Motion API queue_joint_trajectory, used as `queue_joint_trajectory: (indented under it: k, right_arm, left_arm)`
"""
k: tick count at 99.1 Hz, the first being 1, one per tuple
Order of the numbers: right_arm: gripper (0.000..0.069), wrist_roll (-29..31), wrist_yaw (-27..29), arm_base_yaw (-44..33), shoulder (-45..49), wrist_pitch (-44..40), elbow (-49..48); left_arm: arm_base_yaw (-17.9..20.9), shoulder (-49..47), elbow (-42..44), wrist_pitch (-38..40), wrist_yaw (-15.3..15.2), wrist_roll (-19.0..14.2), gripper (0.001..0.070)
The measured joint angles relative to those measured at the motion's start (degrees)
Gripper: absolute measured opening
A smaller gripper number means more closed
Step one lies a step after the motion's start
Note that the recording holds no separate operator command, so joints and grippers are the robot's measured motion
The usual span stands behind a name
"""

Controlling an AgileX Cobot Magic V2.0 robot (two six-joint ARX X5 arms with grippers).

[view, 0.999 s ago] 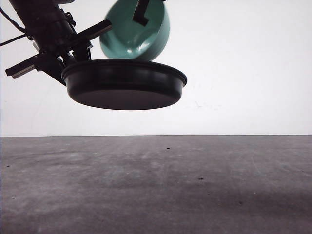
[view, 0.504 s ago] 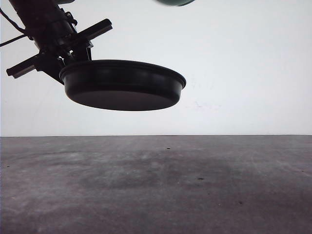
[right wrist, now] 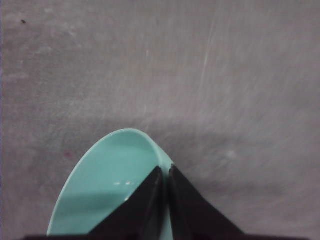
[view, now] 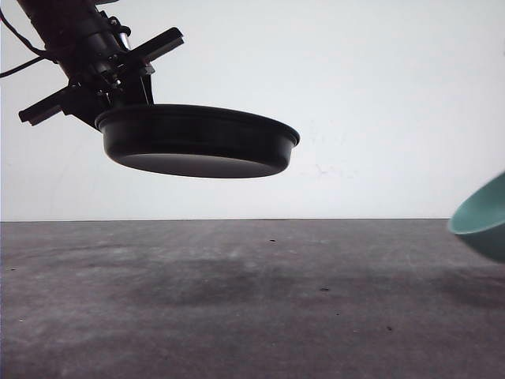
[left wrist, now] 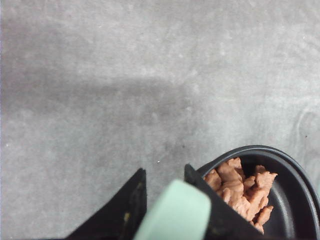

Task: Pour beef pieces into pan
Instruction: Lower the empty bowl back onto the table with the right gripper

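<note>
The pan (view: 197, 142) hung well above the desk (view: 252, 308) at the left, held nearly level, its far edge dipping slightly toward the right; under it lay a broad stretch of bare grey surface with a soft shadow, and the middle of the desk stood open right across to the teal bowl (view: 483, 217), which showed at the right edge, low and near the desktop, well apart from the pan; behind all of it rose a plain white wall (view: 379, 103).

The left tool (left wrist: 162, 200) was clamped on the pan's mint-green handle (left wrist: 175, 212), a black finger pressing each side of it; the right tool (right wrist: 164, 185) had its two dark fingers drawn close together over the rim of the bowl, pinching the thin wall between them.

The pan was shallow, round and matte black with a rolled lip; inside it, in the left wrist view, the beef pieces (left wrist: 242, 187) lay heaped toward the handle side, small, ragged, orange-brown chunks; the bowl's inside was smooth and glossy; the desk was mottled grey, scuffed and faintly speckled.
</note>
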Motion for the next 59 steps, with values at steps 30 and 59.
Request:
queue_joint_trajectory:
  k: [30,59]
  right_arm:
    - [0.0016,1.8,-8.7,-18.5,2.8,6.6,-3.2]
    - [0.0016,1.3,-17.3,-22.0,6.4,6.9,-3.2]
  left_arm:
    - [0.0,0.0,0.0,-0.2,0.0,1.4,0.008]
    - [0.0,0.0,0.0,0.0,0.0,1.4,0.0078]
